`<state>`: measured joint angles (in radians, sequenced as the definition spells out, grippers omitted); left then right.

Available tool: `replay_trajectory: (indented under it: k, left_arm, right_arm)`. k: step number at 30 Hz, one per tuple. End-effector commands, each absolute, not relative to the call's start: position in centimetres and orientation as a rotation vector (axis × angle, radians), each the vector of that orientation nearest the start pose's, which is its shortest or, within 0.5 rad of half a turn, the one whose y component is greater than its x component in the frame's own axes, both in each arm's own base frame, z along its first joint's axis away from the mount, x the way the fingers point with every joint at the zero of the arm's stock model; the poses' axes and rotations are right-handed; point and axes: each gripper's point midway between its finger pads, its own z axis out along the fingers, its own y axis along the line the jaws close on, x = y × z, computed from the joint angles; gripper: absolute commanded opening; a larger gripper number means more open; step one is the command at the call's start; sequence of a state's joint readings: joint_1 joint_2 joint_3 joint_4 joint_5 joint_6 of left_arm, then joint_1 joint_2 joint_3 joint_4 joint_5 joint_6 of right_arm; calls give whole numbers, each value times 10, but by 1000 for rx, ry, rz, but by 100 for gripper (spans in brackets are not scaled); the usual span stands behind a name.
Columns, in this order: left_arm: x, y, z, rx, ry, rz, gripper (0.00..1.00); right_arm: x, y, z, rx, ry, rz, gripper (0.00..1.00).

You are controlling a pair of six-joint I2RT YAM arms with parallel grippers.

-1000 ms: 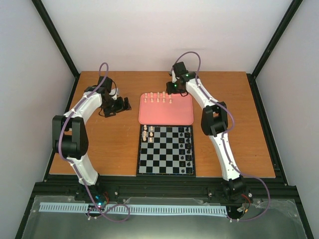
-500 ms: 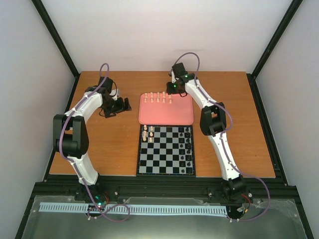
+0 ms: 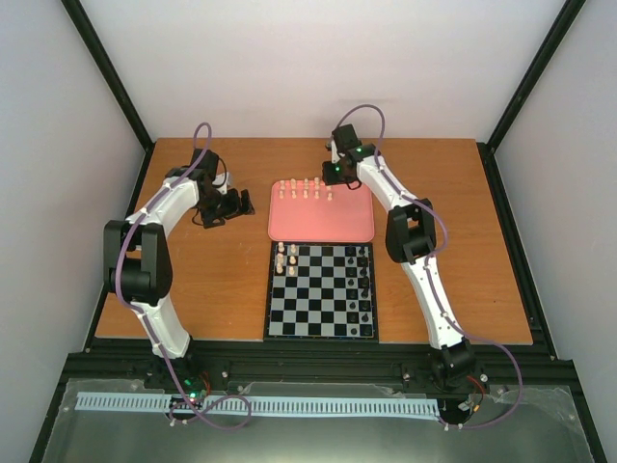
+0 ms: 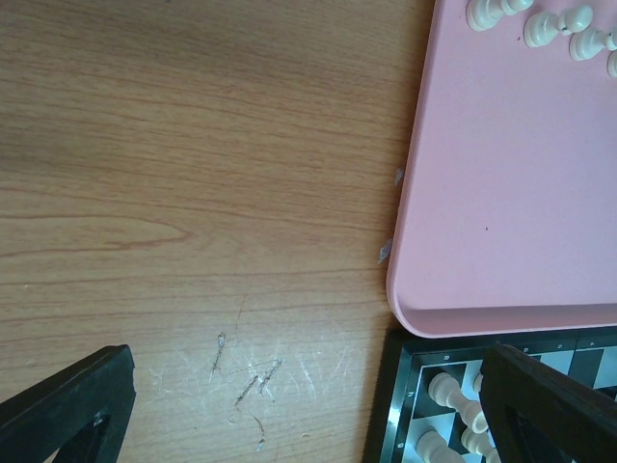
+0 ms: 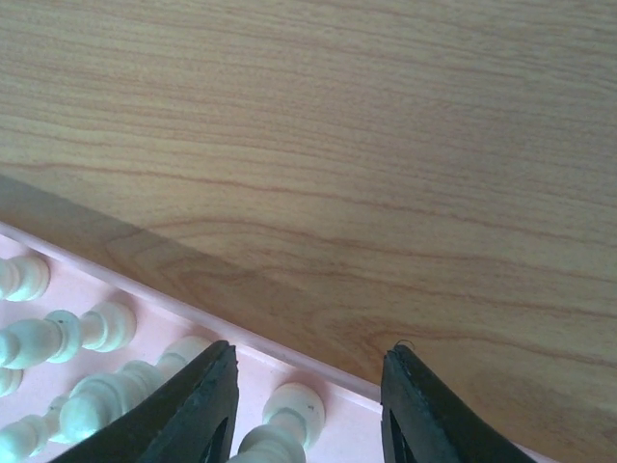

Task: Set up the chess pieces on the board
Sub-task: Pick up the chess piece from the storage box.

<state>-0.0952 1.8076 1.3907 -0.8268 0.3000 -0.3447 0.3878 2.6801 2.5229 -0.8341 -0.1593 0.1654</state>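
A row of cream chess pieces is crowding the far edge of the pink tray. The right gripper is standing over the row's right end, jaws apart, with a single piece sitting between them and a gap on either side. The neighbouring pieces are pressing close on one flank. Past the tray's rim, the bare table is offering open passage, and the tray's near half is showing bare pink. On the board, cream pieces are occupying the far-left corner and black pieces are lining the right column, leaving the middle squares free. The left gripper, jaws wide, is hanging over bare wood left of the tray.
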Motion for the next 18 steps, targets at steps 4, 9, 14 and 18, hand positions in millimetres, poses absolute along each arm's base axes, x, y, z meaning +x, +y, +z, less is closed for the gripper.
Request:
replay_trajectory:
  k: [4, 9, 14, 18]
  left_arm:
    - [411, -87, 109, -270, 2797, -527, 100]
    - [411, -88, 107, -272, 2802, -529, 100]
    - [412, -86, 111, -272, 2797, -515, 100]
    - [412, -85, 113, -275, 2797, -504, 100]
  right_arm:
    - [587, 272, 48, -351, 2559, 422, 31]
    - [588, 269, 58, -350, 2544, 403, 19]
    - [591, 268, 101, -348, 2476, 392, 15]
    - [583, 273, 158, -383, 2383, 374, 14]
